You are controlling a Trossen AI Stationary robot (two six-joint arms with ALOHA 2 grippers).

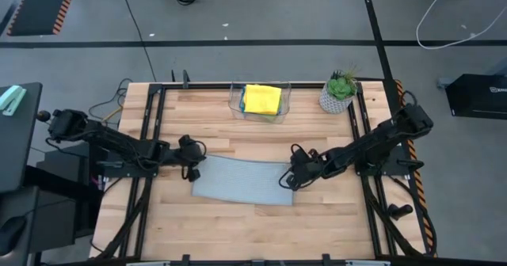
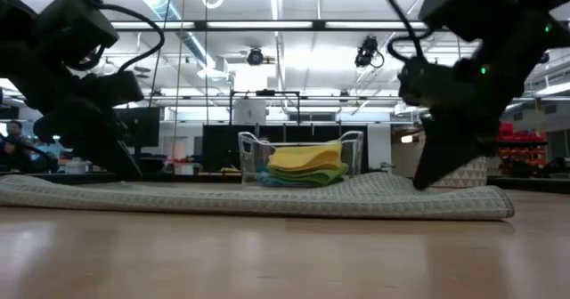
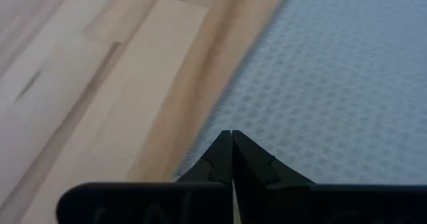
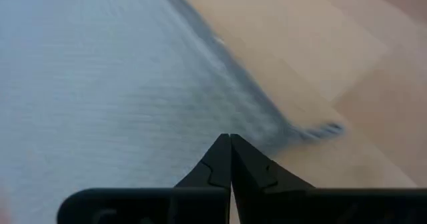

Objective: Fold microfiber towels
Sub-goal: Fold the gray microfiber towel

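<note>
A grey microfiber towel [image 1: 238, 183] lies on the wooden table as a long rectangle; it also shows in the low view [image 2: 267, 197]. My left gripper [image 1: 192, 167] is shut at its left end, near the far corner, seen close in the left wrist view [image 3: 232, 134]. My right gripper [image 1: 287, 179] is shut at its right end, seen close in the right wrist view [image 4: 230, 137]. A yellow towel [image 1: 262, 99] lies folded on top of other folded towels in a clear bin [image 1: 235, 101]. My left gripper has its shut fingertips on the towel just inside its left edge [image 3: 210, 141], slanting down from the table's left. The fingertips hide whether cloth is pinched between them. The towel lies flat on the table. My right gripper has its shut fingertips on the towel beside its right edge, close to a corner [image 4: 330, 128], slanting down from the table's right. The fingertips cover the place of contact. In the low view the cloth humps up slightly [image 2: 378, 180] next to the fingers, while the remainder lies on the table.
The clear bin stands at the far middle of the table, with a small potted plant [image 1: 339, 92] to its right. Black rails [image 1: 150, 139] run along both table sides. Bare wood [image 1: 238, 226] lies between the towel and the near edge.
</note>
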